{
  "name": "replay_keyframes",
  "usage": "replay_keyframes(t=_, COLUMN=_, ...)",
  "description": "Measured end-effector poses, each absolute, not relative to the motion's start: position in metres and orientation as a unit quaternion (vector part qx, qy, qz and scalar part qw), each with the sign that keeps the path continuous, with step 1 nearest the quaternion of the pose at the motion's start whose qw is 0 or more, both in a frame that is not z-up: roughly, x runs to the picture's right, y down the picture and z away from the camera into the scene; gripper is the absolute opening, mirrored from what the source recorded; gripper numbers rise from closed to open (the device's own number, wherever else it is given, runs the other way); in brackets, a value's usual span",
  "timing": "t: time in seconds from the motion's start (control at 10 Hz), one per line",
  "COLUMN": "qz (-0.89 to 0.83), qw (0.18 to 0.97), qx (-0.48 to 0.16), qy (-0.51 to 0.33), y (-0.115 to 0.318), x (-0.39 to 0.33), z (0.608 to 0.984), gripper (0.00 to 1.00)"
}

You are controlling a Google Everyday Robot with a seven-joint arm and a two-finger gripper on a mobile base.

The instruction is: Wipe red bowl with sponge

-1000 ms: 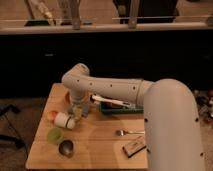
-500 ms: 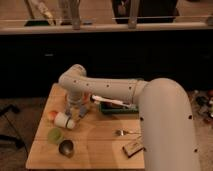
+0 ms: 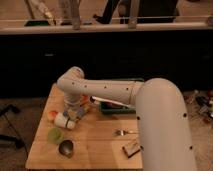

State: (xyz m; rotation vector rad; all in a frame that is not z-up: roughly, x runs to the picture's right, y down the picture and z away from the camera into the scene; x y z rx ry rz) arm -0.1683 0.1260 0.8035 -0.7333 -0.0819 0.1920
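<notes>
Arm (image 3: 125,95) fills most of my view, a white tube running from lower right across to the left half of the counter (image 3: 95,142), elbow high, wrist bent down.

Counter is pale wood. The dark green tray (image 3: 122,107) sits at its back edge, mostly hidden behind the forearm.

Red bowl (image 3: 84,101): I see only an orange-red sliver of it at the back left of the counter, just beside the wrist and partly covered by it.

Pincer (image 3: 75,114) is low over the counter, right at the bowl's near side. I cannot tell whether it is apart or together. A bluish patch at its tip may be the sponge (image 3: 79,113); I cannot confirm that, nor whether it is gripped.

Smaller items: light-green cup (image 3: 54,134) and a dark metal cup (image 3: 65,147) at front left, a white cylinder (image 3: 63,120) lying just below the pincer, an orange ball (image 3: 51,115) to its left, a spoon (image 3: 125,132) and a brown block (image 3: 131,148) at front right.

Progress, my judgement: the tool is down at the bowl, so I am at or near the wiping stage. I see no proof of contact inside the bowl, so I count the wipe itself as still open.

Against half a second ago: the wrist sits a touch lower and further left; everything else on the counter is unmoved.
</notes>
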Motion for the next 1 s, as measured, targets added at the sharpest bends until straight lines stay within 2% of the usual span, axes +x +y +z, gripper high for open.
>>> replay_keyframes(t=1.0, qz=0.106, qw=0.933, qx=-0.305, qy=-0.157, y=0.058, x=-0.197, z=0.835, gripper=0.00)
